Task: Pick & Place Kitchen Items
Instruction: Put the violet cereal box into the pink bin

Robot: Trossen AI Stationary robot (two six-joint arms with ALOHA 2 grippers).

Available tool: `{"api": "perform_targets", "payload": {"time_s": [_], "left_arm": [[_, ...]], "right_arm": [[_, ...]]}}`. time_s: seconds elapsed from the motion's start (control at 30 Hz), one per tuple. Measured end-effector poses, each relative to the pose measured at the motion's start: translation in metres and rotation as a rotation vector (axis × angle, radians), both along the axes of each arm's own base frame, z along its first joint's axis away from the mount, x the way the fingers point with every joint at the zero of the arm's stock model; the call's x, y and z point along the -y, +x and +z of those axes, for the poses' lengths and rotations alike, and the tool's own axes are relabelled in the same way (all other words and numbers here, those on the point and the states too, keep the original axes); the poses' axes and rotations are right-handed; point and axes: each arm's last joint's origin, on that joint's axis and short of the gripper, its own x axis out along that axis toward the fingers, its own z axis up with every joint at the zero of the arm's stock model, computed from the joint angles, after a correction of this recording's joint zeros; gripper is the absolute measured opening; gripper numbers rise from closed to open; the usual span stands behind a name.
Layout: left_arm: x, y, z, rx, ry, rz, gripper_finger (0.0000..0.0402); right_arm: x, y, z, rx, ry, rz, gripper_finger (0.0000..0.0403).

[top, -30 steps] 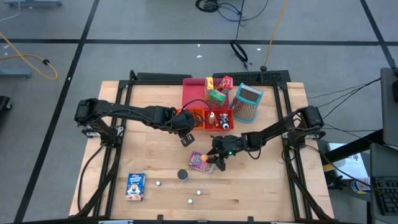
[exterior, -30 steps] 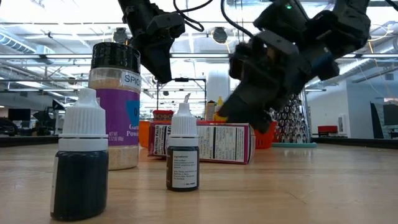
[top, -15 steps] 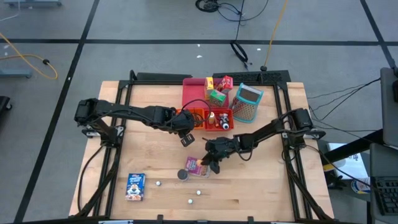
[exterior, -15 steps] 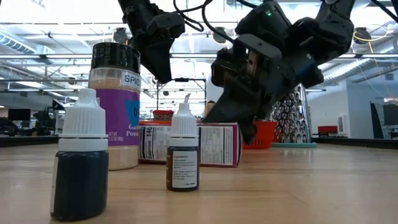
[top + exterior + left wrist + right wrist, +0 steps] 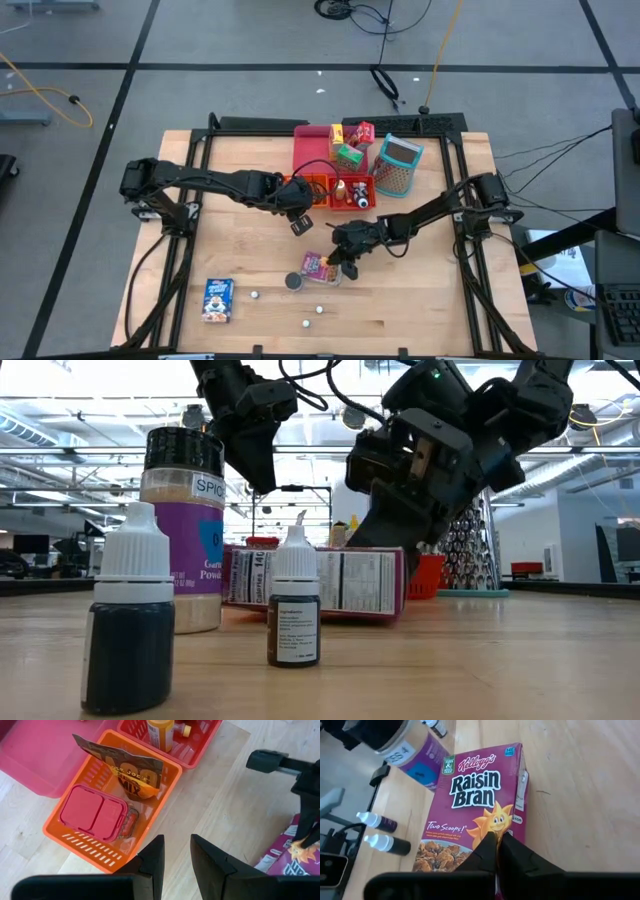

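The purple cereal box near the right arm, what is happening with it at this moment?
The right gripper is on the purple Raisin Bran box, which lies flat on the wooden table beside a spice jar. Its fingers look pressed together at the box's edge, though a real grasp cannot be confirmed. The left gripper hangs slightly open over the table, next to the orange bin that already holds a packet and a pink container. Three small dropper bottles and a blue box lie elsewhere on the table.

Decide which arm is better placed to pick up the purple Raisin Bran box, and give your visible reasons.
The right arm, probably. Its right gripper is right at the Raisin Bran box, fingers shut over the box edge in its wrist view. The left gripper hangs farther off, near the orange bin.
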Motion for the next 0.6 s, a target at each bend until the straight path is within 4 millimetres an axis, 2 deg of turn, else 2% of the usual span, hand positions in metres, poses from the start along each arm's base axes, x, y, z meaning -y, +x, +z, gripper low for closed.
{"api": "perform_targets", "payload": {"time_s": [0.13, 0.43, 0.53, 0.6], "left_arm": [[0.0, 0.002, 0.001, 0.018, 0.0, 0.0, 0.0093], [-0.002, 0.005, 0.003, 0.056, 0.015, -0.022, 0.0093], [-0.006, 0.001, 0.01, 0.072, 0.038, -0.007, 0.0093], [-0.01, -0.005, 0.022, 0.109, 0.08, 0.013, 0.0093]], "right_arm": [[0.002, -0.006, 0.016, 0.01, -0.054, -0.002, 0.0001], [0.01, -0.03, 0.07, 0.051, -0.226, -0.1, 0.0], [0.013, -0.039, 0.083, 0.046, -0.281, -0.134, 0.0], [0.016, -0.045, 0.091, 0.052, -0.309, -0.165, 0.0]]}}
